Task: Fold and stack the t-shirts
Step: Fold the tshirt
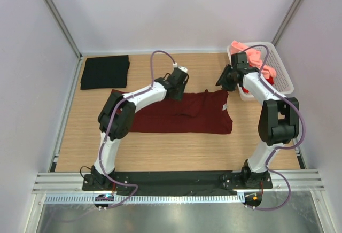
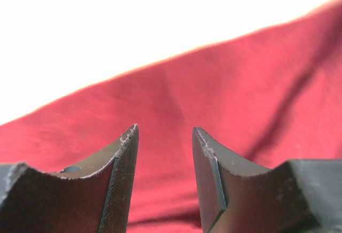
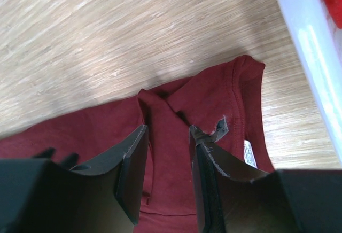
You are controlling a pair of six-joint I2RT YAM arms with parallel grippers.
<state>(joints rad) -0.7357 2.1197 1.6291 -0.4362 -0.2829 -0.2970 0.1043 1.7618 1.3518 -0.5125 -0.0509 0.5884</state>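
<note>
Nearest, at 6 o'clock, both arm bases, bolted side by side on the near edge of the wooden tabletop. Just beyond, spread flat across the middle, the dark maroon t-shirt, running lengthwise from 9 to 3 o'clock, neck and small white label at the 3 o'clock end, a soft crease near the centre. Over its far edge, toward 12 o'clock, the left hand: fingers partway apart, maroon cloth showing through the gap, nothing seen pinched between them. Over the collar corner, toward 2 o'clock, the right hand: likewise partway apart, shirt fabric lying under the gap, none seen clamped. Farther back at 10 o'clock, in the far-left corner, the black t-shirt, folded into a neat rectangle, near the maroon one's far-left corner; touching or not, hard to tell. Farthest at 1 to 2 o'clock, against the right wall, the white lattice basket, with the salmon pink t-shirt draped over its left rim and a glimpse of the bright red t-shirt at its near-left corner, just behind the right arm.
</note>
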